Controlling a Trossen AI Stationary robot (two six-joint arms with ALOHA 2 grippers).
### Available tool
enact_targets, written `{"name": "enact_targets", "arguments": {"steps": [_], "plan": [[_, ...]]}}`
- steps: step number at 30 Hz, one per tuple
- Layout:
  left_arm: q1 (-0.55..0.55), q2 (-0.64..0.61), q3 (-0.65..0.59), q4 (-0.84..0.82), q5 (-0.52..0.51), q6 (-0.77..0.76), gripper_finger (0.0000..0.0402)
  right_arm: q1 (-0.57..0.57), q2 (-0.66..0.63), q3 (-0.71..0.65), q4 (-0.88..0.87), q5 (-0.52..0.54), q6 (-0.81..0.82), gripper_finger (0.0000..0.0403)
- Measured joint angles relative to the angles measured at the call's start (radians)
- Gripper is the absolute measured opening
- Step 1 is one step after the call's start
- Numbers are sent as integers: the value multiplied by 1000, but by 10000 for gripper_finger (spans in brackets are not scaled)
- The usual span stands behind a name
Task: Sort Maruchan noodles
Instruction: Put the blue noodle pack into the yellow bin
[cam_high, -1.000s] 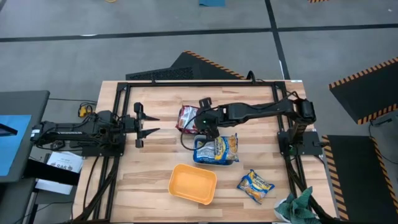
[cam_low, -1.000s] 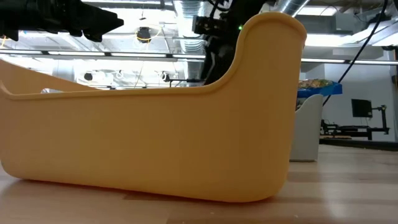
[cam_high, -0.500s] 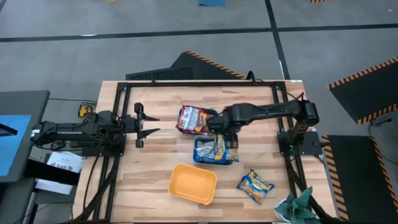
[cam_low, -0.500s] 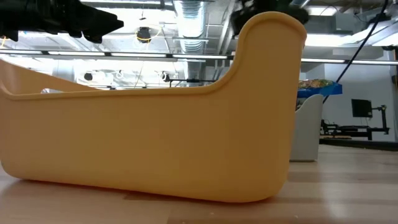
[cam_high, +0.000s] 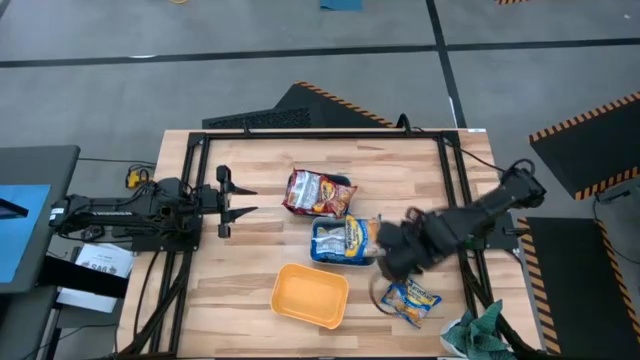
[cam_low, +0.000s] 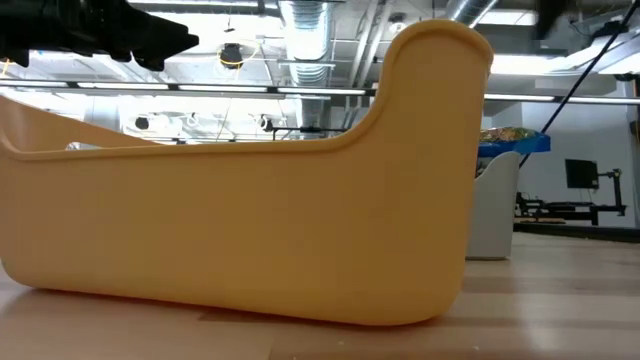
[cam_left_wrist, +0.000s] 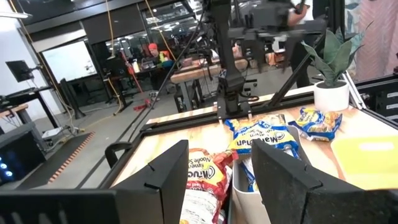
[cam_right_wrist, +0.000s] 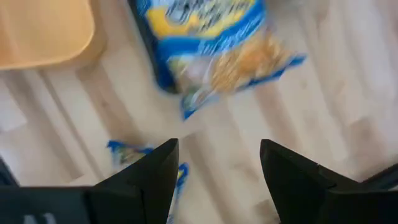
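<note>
Three lots of noodle packets show in the high view. A red-silver packet lies in a dark tray. Blue-white packets are heaped in a pale tub. A yellow-blue packet lies alone near the table's near right corner. My right gripper hovers open between the heap and the lone packet. In its wrist view the open fingers hang over bare wood, with a blue-yellow packet ahead of them. My left gripper waits open at the table's left, its fingers pointing at the red packet.
An orange tub stands near the table's near edge, left of my right gripper; it fills the low view. A green potted plant stands at the near right corner. A black frame runs round the table.
My right arm has swung from beside the red packet at the table's middle toward the near right, passing over the heaped tub, and now hangs above the wood next to the lone packet. The packets have kept their places.
</note>
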Motion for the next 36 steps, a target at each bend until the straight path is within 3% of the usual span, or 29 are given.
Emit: {"name": "enact_targets", "arguments": {"steps": [6,12,16,24,36], "plan": [[0,0,0,0,0,-10,165,174,22,-128,3,-26,323,249],[0,0,0,7,-1,-11,165,264,8,-349,247,-172,557,249],[0,0,0,26,-2,-9,165,277,0,-468,399,-191,620,249],[0,0,13,17,2,-10,165,235,5,-597,535,-133,743,249],[0,0,13,-1,2,-11,165,219,22,-623,595,-133,763,249]]}}
